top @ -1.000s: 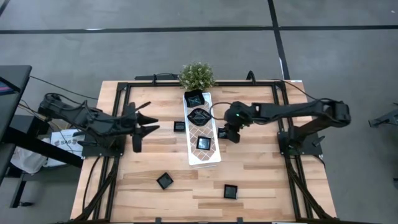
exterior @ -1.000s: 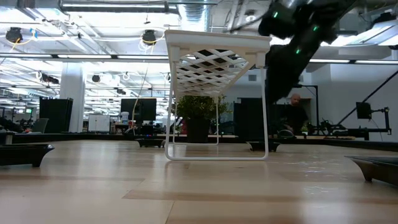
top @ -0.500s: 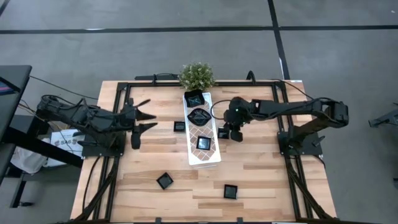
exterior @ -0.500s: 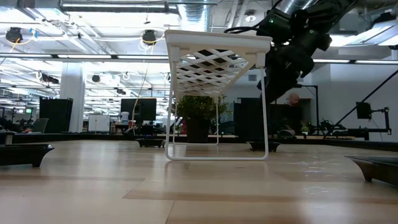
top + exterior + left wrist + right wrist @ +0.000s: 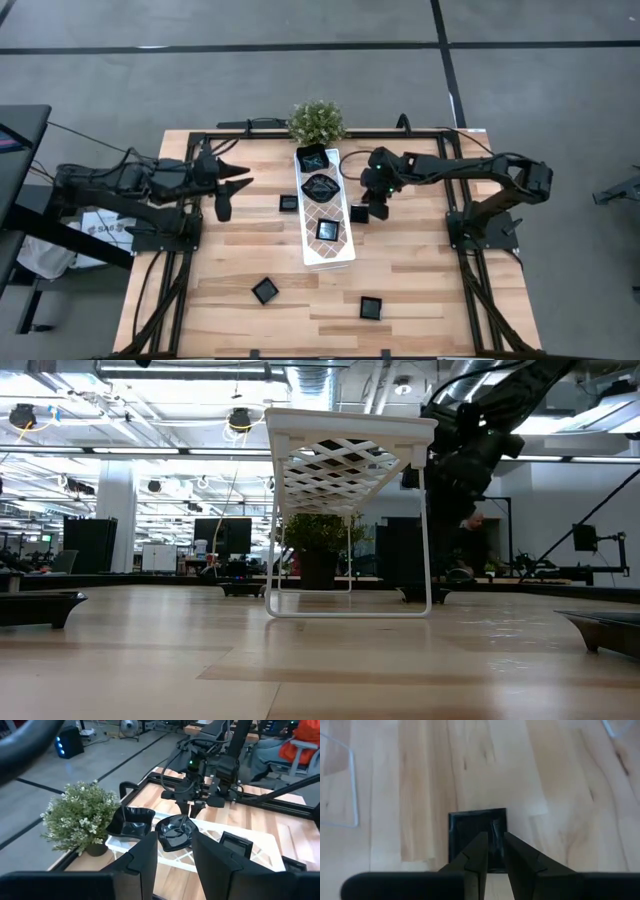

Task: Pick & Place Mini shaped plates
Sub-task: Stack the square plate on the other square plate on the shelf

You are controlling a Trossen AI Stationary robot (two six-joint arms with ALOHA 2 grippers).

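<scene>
Your high view looks straight down on the whole pale wooden table (image 5: 400,270); your low view looks level along it. Both share the long white lattice-patterned tray (image 5: 328,215) (image 5: 345,450). Wrist views sit close, the left facing forward, the right facing down.

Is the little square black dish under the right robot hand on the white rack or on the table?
On the table. The square dish lies flat on bare wood beside the white rack, with the right gripper hanging above it.

Glossy black mini plates (image 5: 318,187), white lattice-patterned tray (image 5: 340,253), pale striped wooden table (image 5: 420,280).
</scene>
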